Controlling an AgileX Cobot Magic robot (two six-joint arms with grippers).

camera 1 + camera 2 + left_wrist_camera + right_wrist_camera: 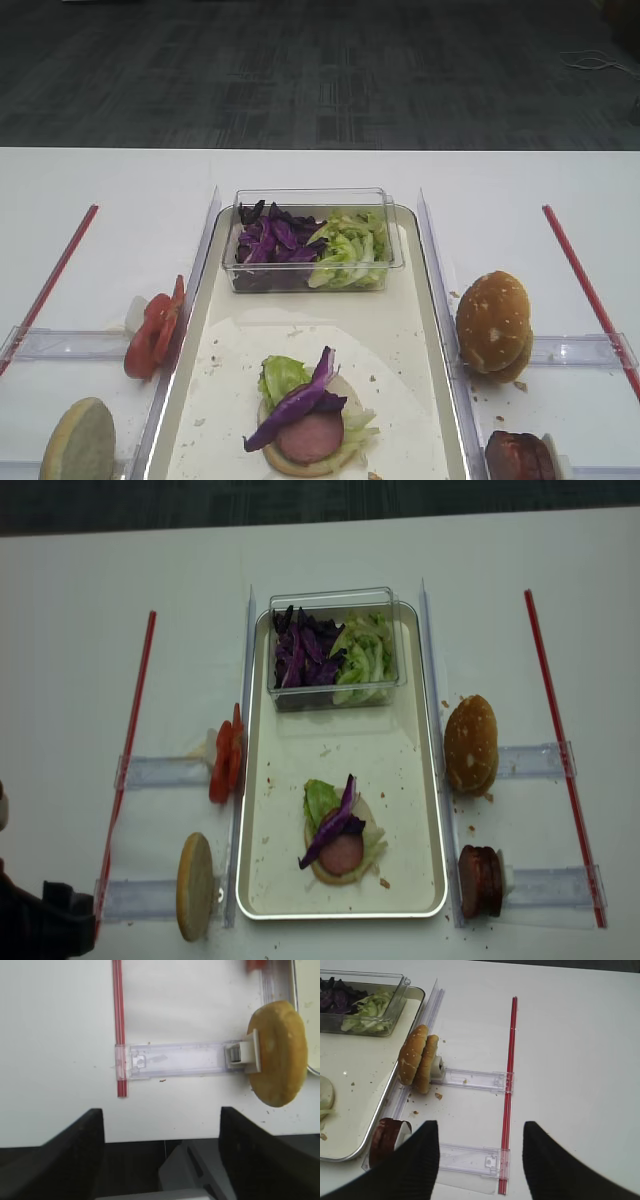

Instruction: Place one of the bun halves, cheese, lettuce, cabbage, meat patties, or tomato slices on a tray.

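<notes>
On the cream tray (430, 330) (290, 880) lies a bun half topped with lettuce (282, 376), a meat patty (312, 436) and a purple cabbage strip (298, 400). Tomato slices (155, 330) (225, 765) stand left of the tray. A pale bun half (277, 1052) (195, 885) stands at the front left. Seeded bun halves (417, 1057) (493, 322) and meat patties (385, 1140) (480, 880) stand to the right. My left gripper (162, 1110) is open and empty over the table's front edge, left of the pale bun. My right gripper (480, 1127) is open and empty, right of the patties. Cheese is out of view.
A clear tub (312, 240) of cabbage and lettuce sits at the tray's far end. Red strips (585, 285) (50, 285) run along both sides, joined to clear plastic holders (475, 1080) (175, 1060). Crumbs lie beside the seeded buns.
</notes>
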